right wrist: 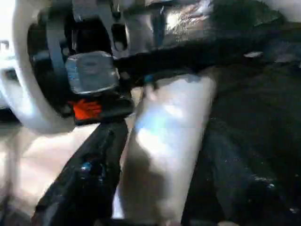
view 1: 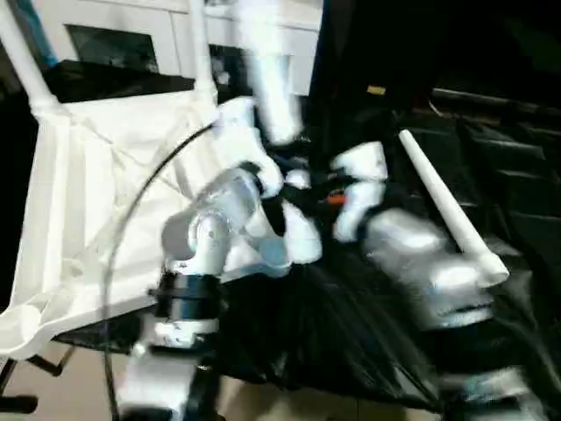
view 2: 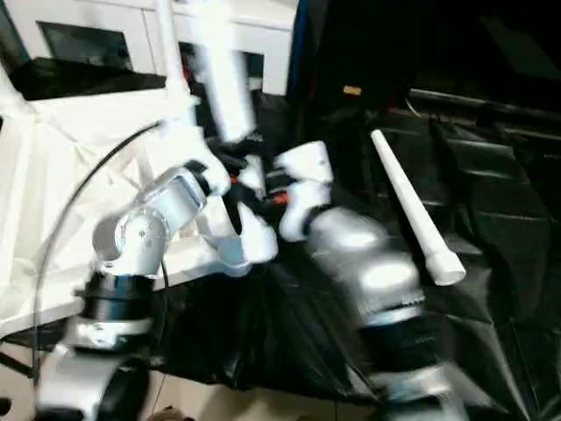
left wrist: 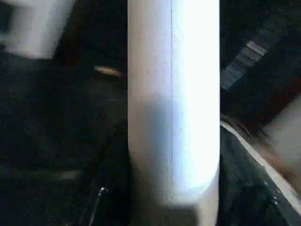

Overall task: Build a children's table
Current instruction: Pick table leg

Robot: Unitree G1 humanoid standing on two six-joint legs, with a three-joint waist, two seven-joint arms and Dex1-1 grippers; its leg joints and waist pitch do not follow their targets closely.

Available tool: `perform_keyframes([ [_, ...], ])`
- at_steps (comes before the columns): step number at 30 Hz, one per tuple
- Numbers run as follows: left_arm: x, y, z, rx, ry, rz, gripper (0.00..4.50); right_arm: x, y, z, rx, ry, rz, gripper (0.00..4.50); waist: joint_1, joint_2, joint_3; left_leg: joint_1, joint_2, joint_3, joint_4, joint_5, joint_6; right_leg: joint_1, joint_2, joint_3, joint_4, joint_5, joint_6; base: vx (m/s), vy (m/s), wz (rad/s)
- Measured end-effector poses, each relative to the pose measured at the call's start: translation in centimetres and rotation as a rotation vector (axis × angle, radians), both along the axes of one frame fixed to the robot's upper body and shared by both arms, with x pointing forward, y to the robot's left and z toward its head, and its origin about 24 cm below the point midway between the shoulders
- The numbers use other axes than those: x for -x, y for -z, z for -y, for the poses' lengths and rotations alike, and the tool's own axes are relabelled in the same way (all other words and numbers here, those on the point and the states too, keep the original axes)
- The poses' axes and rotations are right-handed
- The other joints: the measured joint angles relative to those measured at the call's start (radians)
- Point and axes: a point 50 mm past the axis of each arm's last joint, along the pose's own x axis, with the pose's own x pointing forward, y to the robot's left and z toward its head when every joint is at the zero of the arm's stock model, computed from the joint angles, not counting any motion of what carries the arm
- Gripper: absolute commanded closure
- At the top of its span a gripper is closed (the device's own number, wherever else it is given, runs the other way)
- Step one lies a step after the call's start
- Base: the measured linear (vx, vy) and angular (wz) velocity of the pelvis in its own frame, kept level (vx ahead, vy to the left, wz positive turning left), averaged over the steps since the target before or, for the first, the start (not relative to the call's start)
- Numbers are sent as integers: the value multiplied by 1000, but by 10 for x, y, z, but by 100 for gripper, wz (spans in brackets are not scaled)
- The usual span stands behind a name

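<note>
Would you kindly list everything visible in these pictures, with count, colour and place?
Table top: one, white, ribbed underside showing, tilted at the robot's left.
Fitted legs: two, white, standing up from the top's far corners.
Held leg: one, white, blurred, upright at centre through both tools.
Loose leg: one, white, lying on the sheet at the right, collar end nearer the robot.
Sheet: one, black, crinkled, covering the work surface.
Cabinet: one, white with dark panels, behind.
Cable: one, black, arcing over the top.
Left forearm: silver, rising from lower left.
Right forearm: silver, lower right.
</note>
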Motion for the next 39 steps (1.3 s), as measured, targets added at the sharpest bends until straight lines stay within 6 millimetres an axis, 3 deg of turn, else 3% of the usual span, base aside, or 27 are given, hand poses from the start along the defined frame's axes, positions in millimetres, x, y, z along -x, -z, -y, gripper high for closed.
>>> perform_keyframes([
  [5, 5, -4, 1, 50, 185, 18, 266, 8, 0, 20, -21, -178, -67, 146, -6, 0, 0, 0, 1, 1, 0, 0, 1, 0, 0, 0, 1, 1, -2, 0, 0, 0],
  [8, 8, -17, 0, 135, 311, 53, 266, 14, -2, 28, -34, -284, -96, 146, -5, 0, 0, 2, 1, 3, 0, 0, 4, 0, 0, 0, 1, 2, -4, 0, 0, 0],
  [15, 19, -26, 2, 257, 501, 83, 266, 23, -3, 28, -77, -436, -136, 146, -1, 0, 0, 3, 1, 6, 0, 3, 10, 0, -1, 0, 2, 5, -6, 0, 0, 0],
  [18, 23, -30, 2, 269, 548, 109, 266, 25, -4, 27, -99, -472, -137, 180, 0, 0, 0, 3, 1, 9, 0, 4, 11, 0, -2, 0, 2, 6, -6, 0, 0, 0],
  [28, 26, -30, 3, 275, 592, 115, 266, 29, -5, 27, -116, -518, -164, 250, 4, 0, 0, 2, 1, 14, 0, 5, 13, 0, -5, 0, 2, 7, -5, 0, 0, 0],
  [33, 26, -31, 4, 280, 591, 114, 266, 30, -5, 28, -120, -514, -166, 255, 8, 0, 0, 2, 1, 14, 0, 5, 13, 0, -5, 0, 2, 7, -5, 0, 0, 0],
  [36, 26, -31, 6, 274, 569, 119, 196, 30, -6, 27, -121, -499, -162, 255, 11, 0, 0, 2, 1, 14, 1, 5, 13, 0, -5, 0, 2, 7, -5, 0, 0, 0],
  [39, 24, -35, 8, 228, 472, 150, 192, 28, -4, 27, -98, -452, -159, 256, 14, 0, 0, 2, 2, 14, 1, 6, 13, 0, -5, 0, 2, 7, -5, 0, 0, 0],
])
